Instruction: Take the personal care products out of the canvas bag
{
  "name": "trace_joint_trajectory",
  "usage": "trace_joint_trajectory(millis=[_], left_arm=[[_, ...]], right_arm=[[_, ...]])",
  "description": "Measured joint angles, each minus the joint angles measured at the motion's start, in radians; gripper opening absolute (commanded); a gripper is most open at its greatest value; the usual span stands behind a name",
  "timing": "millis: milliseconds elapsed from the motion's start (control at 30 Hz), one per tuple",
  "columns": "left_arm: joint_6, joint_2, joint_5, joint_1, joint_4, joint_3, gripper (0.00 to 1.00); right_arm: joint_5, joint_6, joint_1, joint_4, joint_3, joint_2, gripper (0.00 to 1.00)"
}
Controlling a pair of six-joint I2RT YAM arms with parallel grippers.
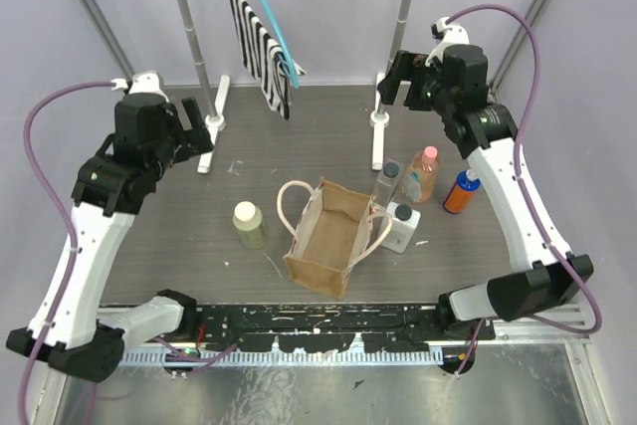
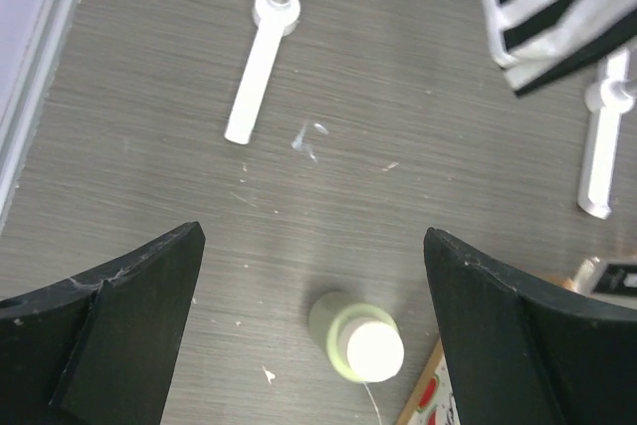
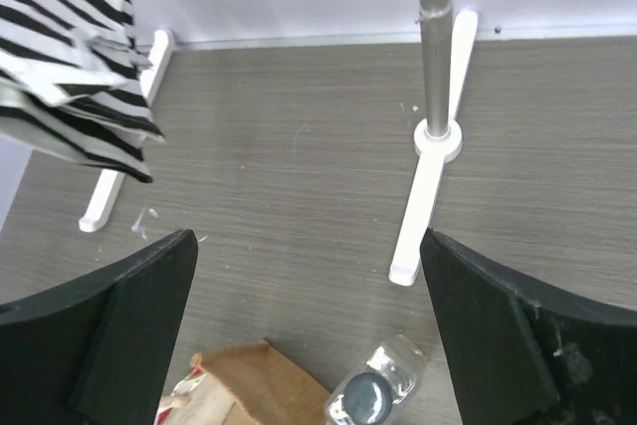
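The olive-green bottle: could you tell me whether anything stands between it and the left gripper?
Nothing visible does. The left gripper is open, and its wrist view shows the olive-green bottle unobstructed between the fingers, standing apart from the canvas bag.

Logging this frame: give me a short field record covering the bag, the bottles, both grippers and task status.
bag: canvas bag upright, open, no bottle visible inside
left of bag: olive-green bottle, standing
right of bag: white bottle, clear grey bottle, peach bottle, orange bottle
left gripper: open, empty, raised
right gripper: open, empty, raised
task status: all five bottles appear out
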Motion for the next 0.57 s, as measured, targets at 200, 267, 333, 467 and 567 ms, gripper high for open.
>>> trace_joint_trajectory(millis=[200,267,333,467,567], left_arm=[[0.045,0.168,0.208,0.217,-0.014,0.081,0.99],[0.05,0.231,0.239,0.238,-0.017,0.096,0.99],[0.051,0.27,0.263,0.242,-0.019,0.093,0.99],[0.045,0.272,0.293,0.242,-0.015,0.072,0.99],[0.043,0.264,0.303,0.242,-0.012,0.072,0.99]], right_arm=[[-0.039,-0.005,-0.067,-0.019,0.022,0.087,1.0],[-0.023,-0.011,-0.076,-0.024,0.022,0.086,1.0],[0.001,-0.026,-0.079,-0.021,0.019,0.078,1.0],[0.024,-0.05,-0.079,-0.005,-0.032,0.031,1.0],[0.032,-0.061,-0.079,0.003,-0.064,0.003,1.0]])
